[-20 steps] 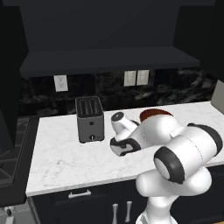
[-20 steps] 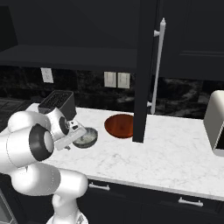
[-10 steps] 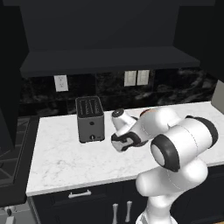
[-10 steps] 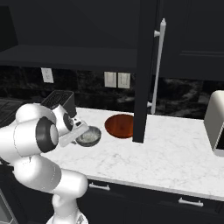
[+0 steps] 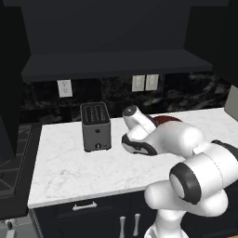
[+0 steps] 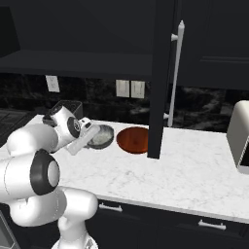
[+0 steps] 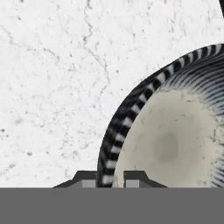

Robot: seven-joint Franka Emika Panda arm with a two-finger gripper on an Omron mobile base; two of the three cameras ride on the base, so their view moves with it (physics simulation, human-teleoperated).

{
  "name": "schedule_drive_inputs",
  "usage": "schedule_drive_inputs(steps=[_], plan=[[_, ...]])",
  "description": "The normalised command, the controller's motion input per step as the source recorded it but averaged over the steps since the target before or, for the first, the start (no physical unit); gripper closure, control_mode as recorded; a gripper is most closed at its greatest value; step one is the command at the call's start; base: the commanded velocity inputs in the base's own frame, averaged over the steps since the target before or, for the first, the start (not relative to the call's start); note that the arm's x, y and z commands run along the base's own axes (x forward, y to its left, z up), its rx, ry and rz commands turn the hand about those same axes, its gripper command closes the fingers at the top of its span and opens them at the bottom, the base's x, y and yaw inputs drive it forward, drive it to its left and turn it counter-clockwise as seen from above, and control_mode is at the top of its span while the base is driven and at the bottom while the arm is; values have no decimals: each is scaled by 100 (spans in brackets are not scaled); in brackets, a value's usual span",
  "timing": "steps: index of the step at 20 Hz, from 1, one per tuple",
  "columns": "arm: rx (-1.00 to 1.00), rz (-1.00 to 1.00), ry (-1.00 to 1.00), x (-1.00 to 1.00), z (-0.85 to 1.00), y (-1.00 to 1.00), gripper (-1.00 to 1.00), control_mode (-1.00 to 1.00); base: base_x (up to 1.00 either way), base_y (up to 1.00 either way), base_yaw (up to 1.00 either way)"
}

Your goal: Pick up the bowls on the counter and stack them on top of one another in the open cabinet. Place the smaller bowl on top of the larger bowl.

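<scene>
Gripper (image 7: 110, 177): low over the counter (image 7: 52, 87), its two fingertips (image 7: 89, 178) a little apart, one on each side of the small grey bowl's rim; whether they pinch it I cannot tell.
Small grey bowl (image 6: 100, 136): between the toaster (image 5: 95, 126) and the red-brown bowl (image 6: 133, 139); whether it is lifted off the counter I cannot tell.
Key relation: the rim runs straight up between the fingertips, the bowl's hollow to the hand view's right.
Cabinet (image 5: 116, 62): overhead, no bowl in it.

2 bowls (image 6: 100, 136), 1 toaster (image 5: 95, 126), 3 wall outlets (image 6: 51, 83)
</scene>
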Motion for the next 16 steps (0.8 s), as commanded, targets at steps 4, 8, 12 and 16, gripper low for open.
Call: schedule_drive_inputs(steps=[4,8,12,16], plan=[[-9,28,-8,0,95,-60,100,-100,0,0,0],[0,22,-1,11,46,-100,100,-100,0,0,0],[0,8,16,50,-5,-84,100,-100,0,0,0],[1,0,21,52,-32,-68,100,-100,0,0,0]])
